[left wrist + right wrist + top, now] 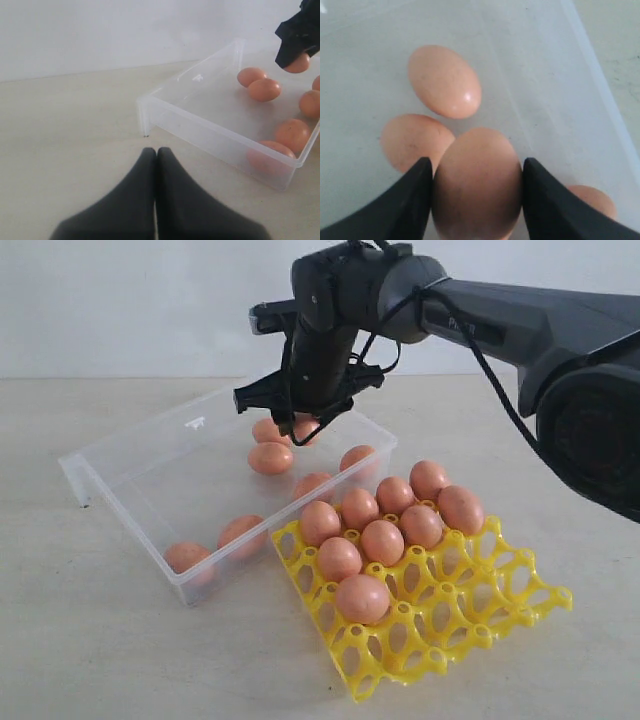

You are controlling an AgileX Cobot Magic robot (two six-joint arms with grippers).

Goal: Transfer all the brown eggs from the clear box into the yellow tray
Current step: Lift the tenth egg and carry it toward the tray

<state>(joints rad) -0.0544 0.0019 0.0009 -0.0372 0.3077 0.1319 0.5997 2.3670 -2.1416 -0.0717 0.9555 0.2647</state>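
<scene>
My right gripper (300,426) is raised above the far end of the clear box (130,525). It is shut on a brown egg (477,192), one finger pressed to each side. That egg is lifted clear of the box floor. Other brown eggs (445,81) lie loose right by it, and several more (240,532) are spread through the box. The yellow tray (470,610) sits against the box's right side with several brown eggs (382,540) in its far-left cups. My left gripper (156,150) is shut and empty above the bare table, short of the box's corner (145,112).
The right arm (520,325) stretches in from the right, above the tray. The tray's right and front cups (480,585) hold nothing. A pale tabletop (90,640) surrounds box and tray, with a white wall behind.
</scene>
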